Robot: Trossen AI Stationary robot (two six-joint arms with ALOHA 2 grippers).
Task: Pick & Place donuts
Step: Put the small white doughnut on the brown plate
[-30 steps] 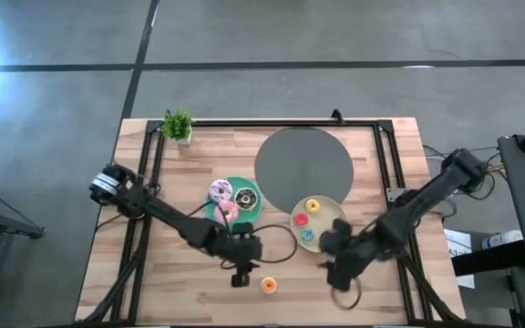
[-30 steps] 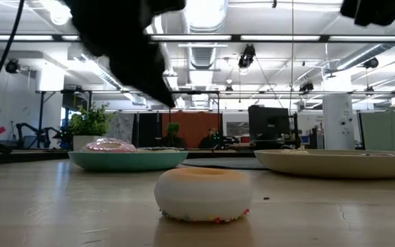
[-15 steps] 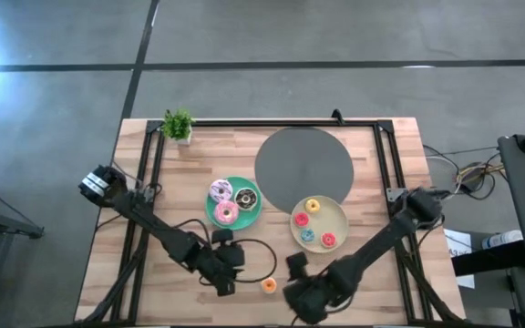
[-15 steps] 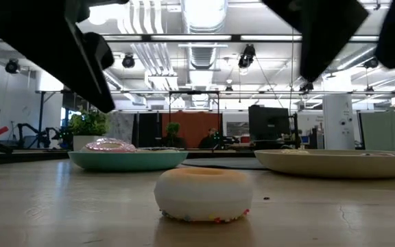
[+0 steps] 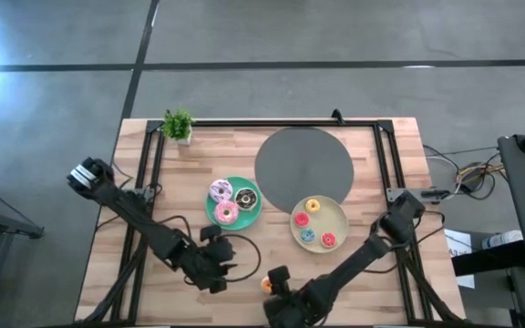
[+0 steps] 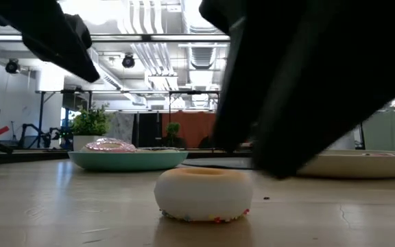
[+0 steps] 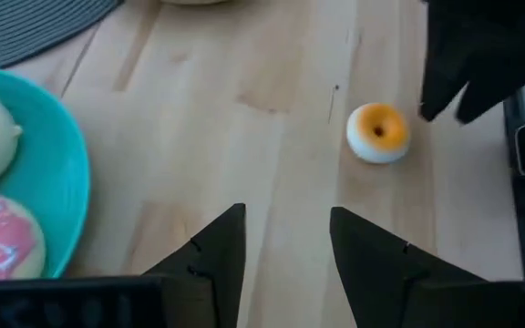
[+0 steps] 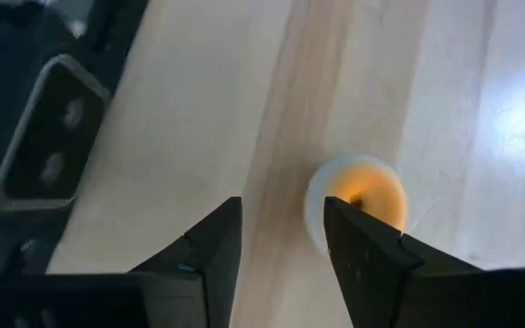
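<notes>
A small orange-topped donut (image 5: 267,284) lies flat on the bare wood near the table's near edge, and shows again in the low view (image 6: 203,194). My right gripper (image 8: 281,232) is open and hovers just above and beside this donut (image 8: 358,196). One of its fingers overlaps the donut's rim in the right wrist view. My left gripper (image 7: 285,246) is open over bare wood, to the left of the donut (image 7: 378,133). The lilac-white (image 5: 221,190), chocolate (image 5: 245,197) and pink-iced (image 5: 226,212) donuts lie on the teal plate (image 5: 210,208).
The pale-yellow plate (image 5: 338,217) holds four tiny donuts. A dark round mat (image 5: 303,162) lies behind the plates, and a small potted plant (image 5: 178,125) stands at the far left corner. A black cable loops on the wood beside the left gripper (image 5: 212,269).
My right gripper has swung from beside the pale-yellow plate toward the table's left and near edge, and now stands by the orange donut. My left gripper has drawn away from that donut toward the table's left. The donut has stayed where it was.
</notes>
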